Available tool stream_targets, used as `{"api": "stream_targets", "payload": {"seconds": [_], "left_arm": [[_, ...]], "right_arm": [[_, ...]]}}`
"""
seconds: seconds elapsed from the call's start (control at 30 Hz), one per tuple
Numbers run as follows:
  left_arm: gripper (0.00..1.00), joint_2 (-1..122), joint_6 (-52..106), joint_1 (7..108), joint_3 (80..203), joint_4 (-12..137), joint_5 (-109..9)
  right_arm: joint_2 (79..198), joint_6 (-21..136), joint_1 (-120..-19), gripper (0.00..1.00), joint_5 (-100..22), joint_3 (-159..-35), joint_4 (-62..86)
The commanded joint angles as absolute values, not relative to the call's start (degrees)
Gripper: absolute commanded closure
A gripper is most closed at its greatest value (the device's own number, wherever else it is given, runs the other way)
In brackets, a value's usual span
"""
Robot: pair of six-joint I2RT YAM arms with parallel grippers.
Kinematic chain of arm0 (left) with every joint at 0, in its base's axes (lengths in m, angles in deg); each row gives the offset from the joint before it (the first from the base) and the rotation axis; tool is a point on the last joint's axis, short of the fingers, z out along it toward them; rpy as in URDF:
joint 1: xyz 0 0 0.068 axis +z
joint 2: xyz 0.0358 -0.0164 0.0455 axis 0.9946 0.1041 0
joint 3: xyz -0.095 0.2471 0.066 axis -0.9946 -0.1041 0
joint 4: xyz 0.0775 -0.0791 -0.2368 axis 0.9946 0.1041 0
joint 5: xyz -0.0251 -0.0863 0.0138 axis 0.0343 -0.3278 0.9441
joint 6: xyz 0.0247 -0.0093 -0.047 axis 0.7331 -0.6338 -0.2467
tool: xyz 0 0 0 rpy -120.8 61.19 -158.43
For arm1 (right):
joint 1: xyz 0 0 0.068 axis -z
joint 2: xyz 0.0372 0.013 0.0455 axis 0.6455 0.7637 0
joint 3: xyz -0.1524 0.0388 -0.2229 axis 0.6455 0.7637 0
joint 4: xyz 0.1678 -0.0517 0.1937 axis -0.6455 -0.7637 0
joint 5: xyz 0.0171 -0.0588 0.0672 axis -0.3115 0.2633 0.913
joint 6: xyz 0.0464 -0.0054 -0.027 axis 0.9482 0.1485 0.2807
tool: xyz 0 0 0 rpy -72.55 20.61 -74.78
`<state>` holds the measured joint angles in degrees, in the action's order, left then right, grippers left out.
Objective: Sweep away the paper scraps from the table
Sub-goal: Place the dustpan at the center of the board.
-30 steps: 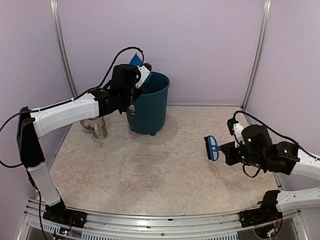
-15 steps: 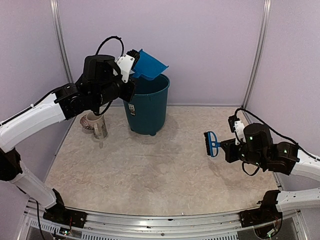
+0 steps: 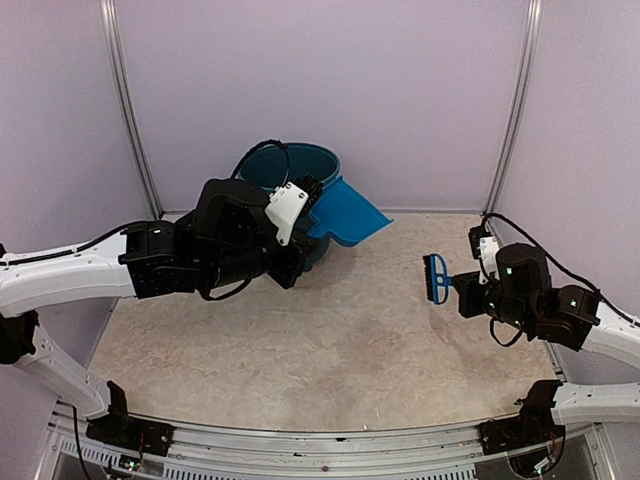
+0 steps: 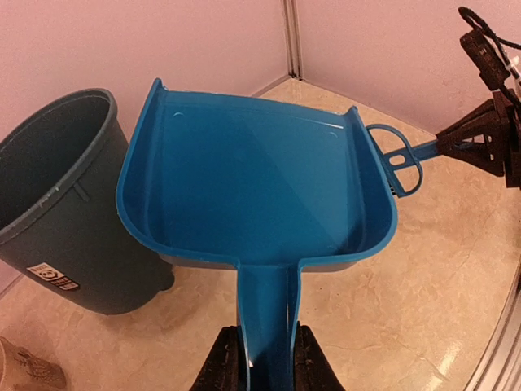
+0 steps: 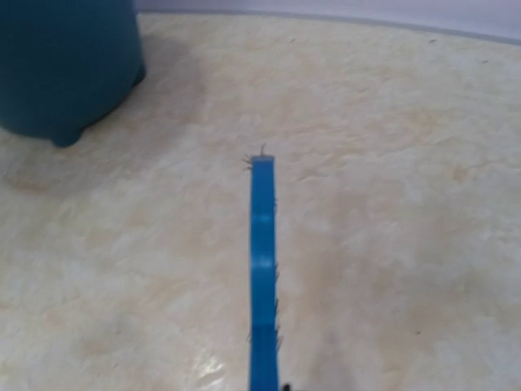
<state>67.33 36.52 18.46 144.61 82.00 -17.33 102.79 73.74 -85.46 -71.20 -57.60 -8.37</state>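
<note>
So the beige marble-patterned counter [image 3: 330,350] with the pale lilac walls is the big thing here. A round dark teal plastic bin [image 3: 290,165] stands upright toward the back-left corner, close to the back edge.

Next down in size is the blue plastic dustpan [image 3: 345,212]. It's up in the air just beside the bin, on the bin's right, with its open mouth facing the right edge of the counter. The left pincer [image 4: 264,366] is squeezed narrow around its handle, one finger on each side.

The blue hand brush [image 3: 436,278] with black bristles hangs over the right side of the counter, head pointing at the middle. The right pincer [image 3: 466,292] is clamped tight on its handle.

As for the paper scraps, none of the views looks down into the bin, so I can't tell where they are.
</note>
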Motion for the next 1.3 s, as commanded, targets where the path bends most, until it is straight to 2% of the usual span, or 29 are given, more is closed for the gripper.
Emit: {"api": "stream_targets", "payload": {"seconds": [0.0, 0.4, 0.7, 1.27], "left_arm": [[1.00, 69.12, 31.74, 16.95, 141.39, 75.36, -19.15], [1.00, 86.71, 26.68, 16.22, 145.21, 68.76, -24.60], [1.00, 101.93, 23.72, 16.17, 155.73, 66.63, -27.59], [1.00, 117.94, 18.76, 17.18, 164.09, 67.21, -32.77]], "right_arm": [[99.79, 73.66, -84.21, 1.00, -75.17, -57.24, -7.26], [93.29, 74.36, -84.06, 1.00, -86.52, -59.08, -12.62], [90.63, 73.93, -84.06, 1.00, -86.77, -58.90, -12.27], [91.47, 72.48, -84.06, 1.00, -84.68, -57.55, -11.79]]}}
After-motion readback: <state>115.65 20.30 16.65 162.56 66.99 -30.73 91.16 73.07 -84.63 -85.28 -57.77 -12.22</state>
